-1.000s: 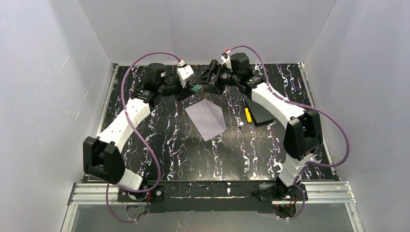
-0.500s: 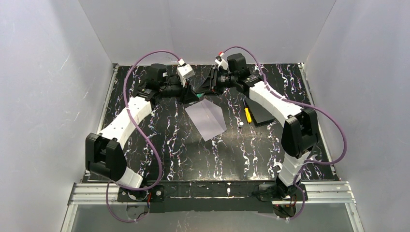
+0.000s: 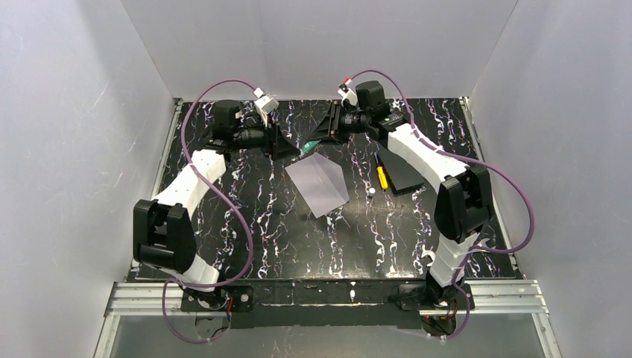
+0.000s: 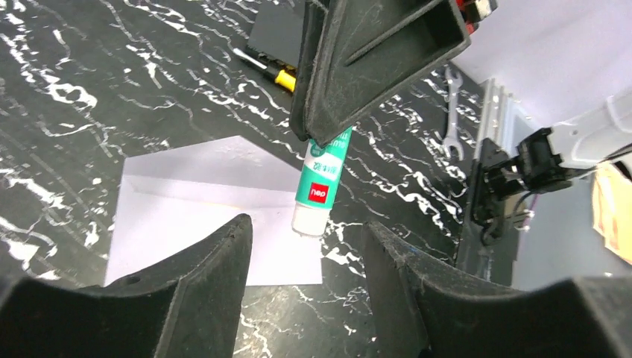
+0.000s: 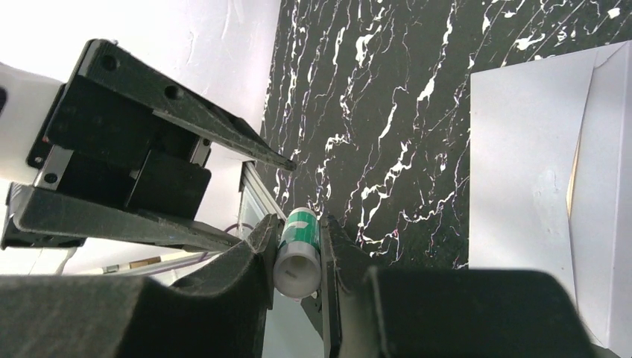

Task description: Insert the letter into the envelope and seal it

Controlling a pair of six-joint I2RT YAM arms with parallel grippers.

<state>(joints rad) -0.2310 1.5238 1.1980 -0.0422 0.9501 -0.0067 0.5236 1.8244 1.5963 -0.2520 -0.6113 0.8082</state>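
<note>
Stringer: Hardly anywhere goes the left gripper (image 3: 285, 147), still near the spot over the far tabletop (image 3: 358, 231) where both arms crowded together a second ago. Its jaws now stand apart with nothing between them.

Editor: And the other side?

Stringer: Right gripper (image 3: 317, 140), wide a second ago, is now clamped on a green-and-white glue stick (image 4: 322, 179). The tube hangs tilted, white end down, held off the paper near the far corner of the envelope (image 3: 319, 183).

Editor: A handover, then?

Stringer: It reads that way: one arm lets go, the other has the tube. Whether a cap sits on that white end, the views don't settle.

Editor: Where is the letter?

Stringer: Only a thin cream edge of the letter (image 5: 572, 175) shows, along the envelope's fold line in the right wrist view. The rest appears tucked inside. The envelope lies flat mid-tabletop, unmoved; whether its flap is open or folded over, I cannot tell.

Editor: Meaning for the job?

Stringer: Insertion looks done and sealing is the step in hand. The next move likely calls for the freed left gripper to close on the glue stick again, in the air.
</note>
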